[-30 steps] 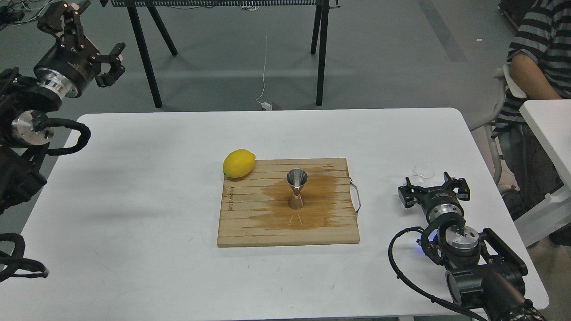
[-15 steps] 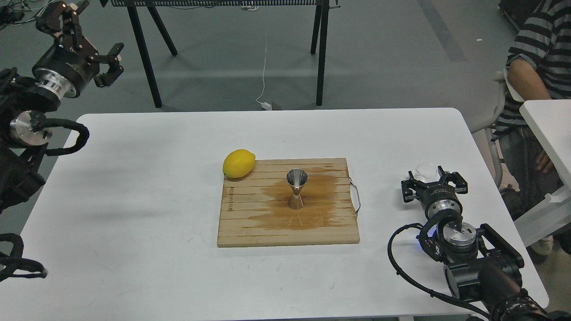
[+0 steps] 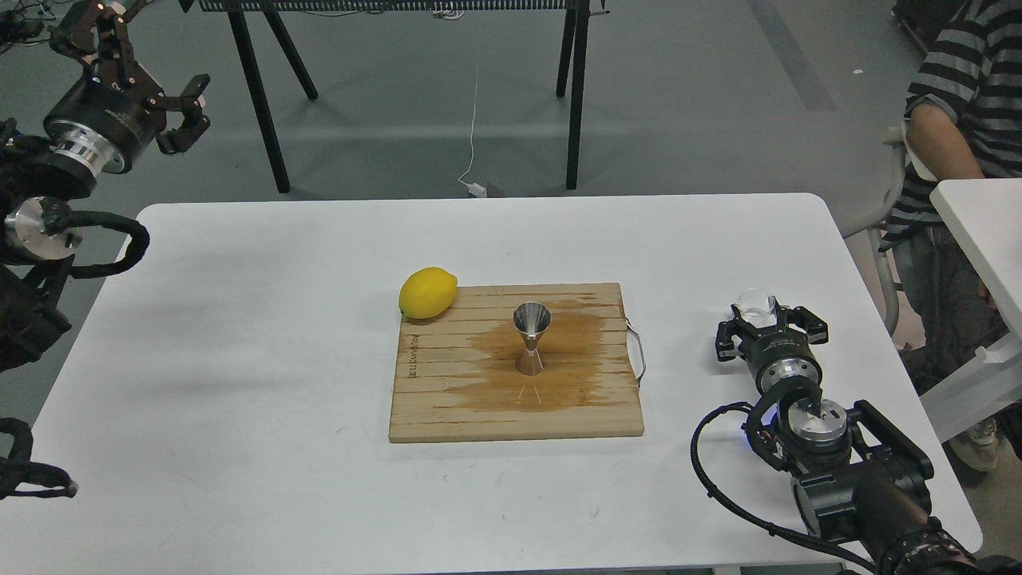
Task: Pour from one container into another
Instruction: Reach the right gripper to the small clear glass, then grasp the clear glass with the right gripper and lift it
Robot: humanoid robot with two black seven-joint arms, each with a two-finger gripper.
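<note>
Head view: the clear cup (image 3: pixel 757 307) stands upright on the white table (image 3: pixel 239 335), right of the wet cutting board (image 3: pixel 447 407), between the closing fingers (image 3: pixel 725 339) of the right gripper (image 3: pixel 768 323); contact I cannot tell. It looks small, round, transparent. The steel jigger (image 3: pixel 531 338) stands mid-board. The left gripper (image 3: pixel 132 60) hangs open, well apart.

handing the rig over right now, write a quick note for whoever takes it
Right gripper: partly closed, fingers either side of the clear cup on the table's right side; closing on it now.
Left gripper: open, raised off the table's far left corner, holding nothing.
Jigger: upright on the wet-stained cutting board, lemon at the board's far left corner.
Done: approach to the cup.
Left: grasp, lift, carry to the jigger, pour.
</note>
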